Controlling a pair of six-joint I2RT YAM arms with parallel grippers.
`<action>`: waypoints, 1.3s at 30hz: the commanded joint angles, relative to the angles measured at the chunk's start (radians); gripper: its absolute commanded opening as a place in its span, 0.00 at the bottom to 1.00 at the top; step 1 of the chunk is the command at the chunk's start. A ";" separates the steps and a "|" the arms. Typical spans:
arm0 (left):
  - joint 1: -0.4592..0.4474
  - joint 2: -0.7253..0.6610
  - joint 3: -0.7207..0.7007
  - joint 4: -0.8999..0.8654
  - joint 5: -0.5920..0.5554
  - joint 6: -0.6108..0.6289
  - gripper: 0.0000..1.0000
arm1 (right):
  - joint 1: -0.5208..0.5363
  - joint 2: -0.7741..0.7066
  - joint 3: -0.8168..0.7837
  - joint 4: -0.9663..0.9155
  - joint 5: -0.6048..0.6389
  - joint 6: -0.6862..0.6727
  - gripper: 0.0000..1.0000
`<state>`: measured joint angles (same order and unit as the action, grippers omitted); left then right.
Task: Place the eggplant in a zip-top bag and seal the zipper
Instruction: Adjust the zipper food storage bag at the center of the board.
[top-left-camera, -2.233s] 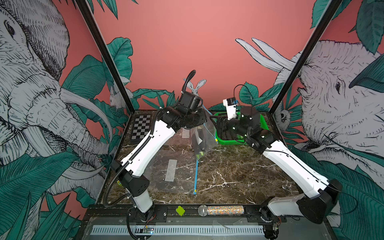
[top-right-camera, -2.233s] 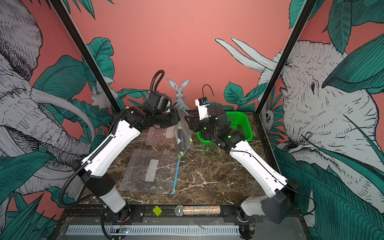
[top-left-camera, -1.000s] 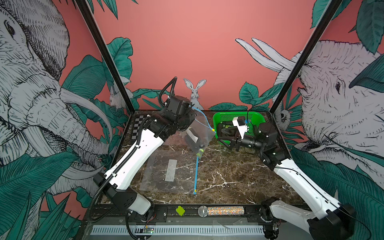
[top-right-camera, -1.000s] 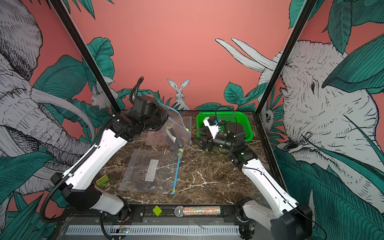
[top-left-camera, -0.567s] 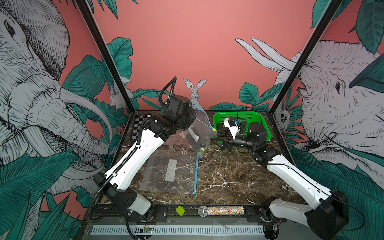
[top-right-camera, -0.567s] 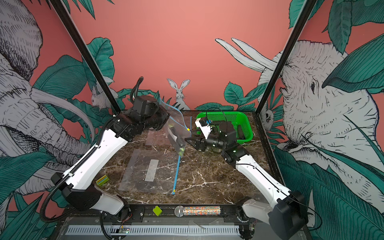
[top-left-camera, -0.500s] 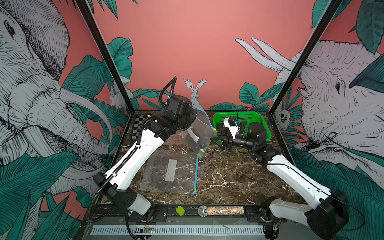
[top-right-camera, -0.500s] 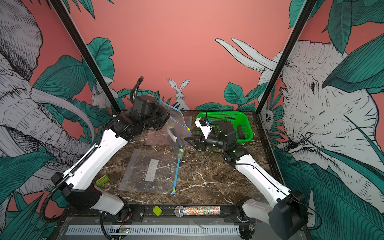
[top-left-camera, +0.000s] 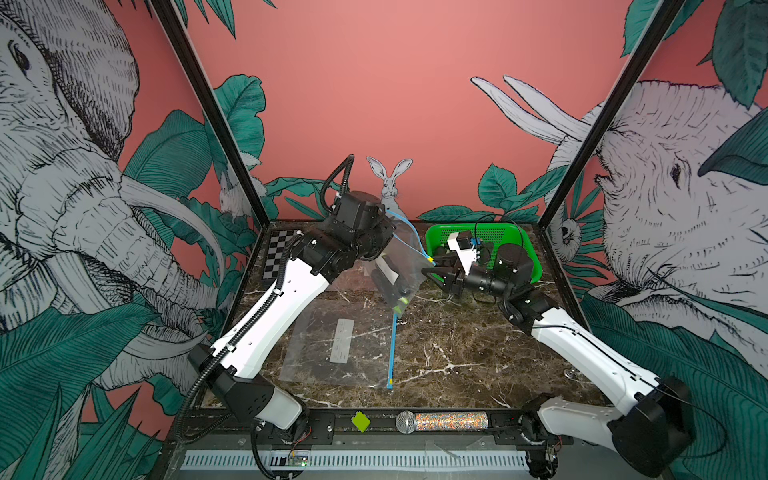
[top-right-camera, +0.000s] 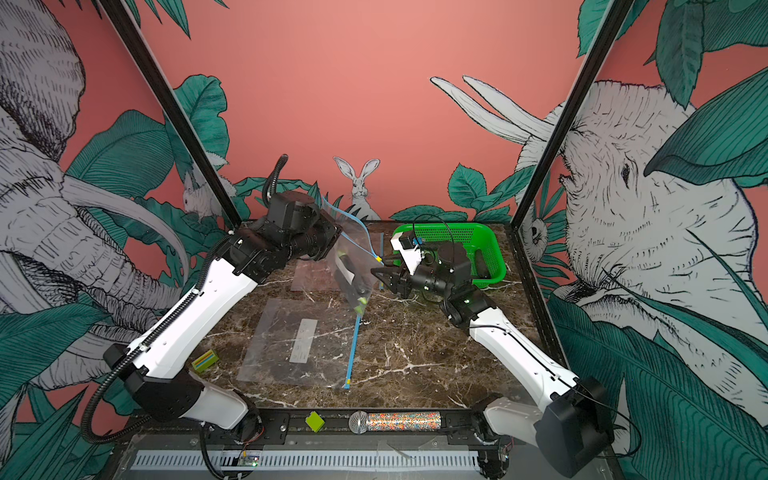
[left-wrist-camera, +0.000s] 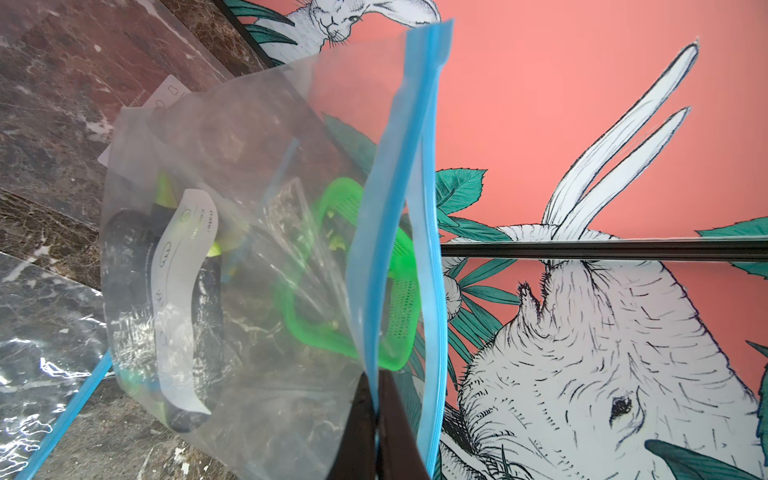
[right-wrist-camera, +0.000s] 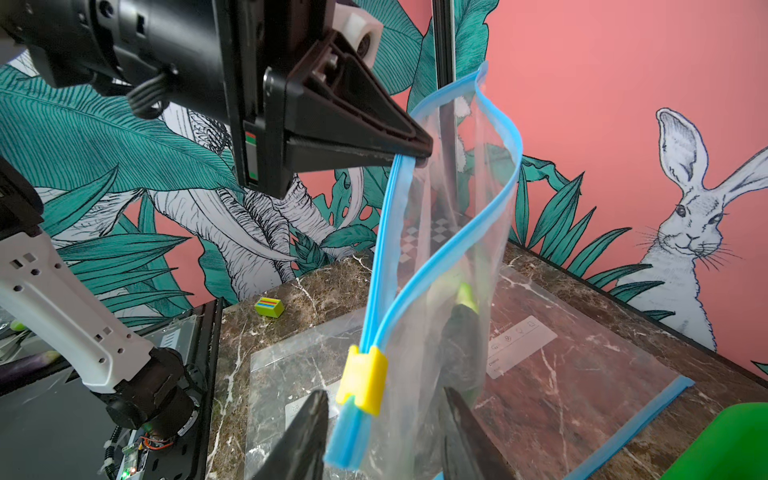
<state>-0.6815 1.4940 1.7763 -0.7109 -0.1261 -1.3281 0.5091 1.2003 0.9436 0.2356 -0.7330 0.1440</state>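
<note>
Above the table, the left pincer pinches the bag holding the eggplant; the right pincer is spread.

Both top views looked down from high over the near edge of the marble table, facing the pink back wall, far enough off to hold the left arm and the right arm whole. The left wrist camera sat close behind the left gripper, looking through the zip-top bag toward the green basket. The right wrist camera looked from very near past the right gripper at the bag's yellow slider, facing the left gripper and the back wall. All four views shared the bag.
</note>
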 joint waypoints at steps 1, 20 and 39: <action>0.004 -0.011 -0.010 0.032 0.003 -0.017 0.00 | 0.004 0.005 0.035 0.064 0.006 0.002 0.41; 0.007 -0.005 -0.018 0.061 0.014 -0.020 0.00 | 0.003 0.008 0.027 0.125 0.020 0.028 0.20; 0.013 -0.040 -0.091 0.216 0.049 0.049 0.21 | -0.023 -0.033 0.058 0.041 -0.004 0.036 0.00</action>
<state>-0.6765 1.4952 1.7115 -0.5793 -0.0822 -1.3128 0.4973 1.1942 0.9516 0.2806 -0.7177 0.1791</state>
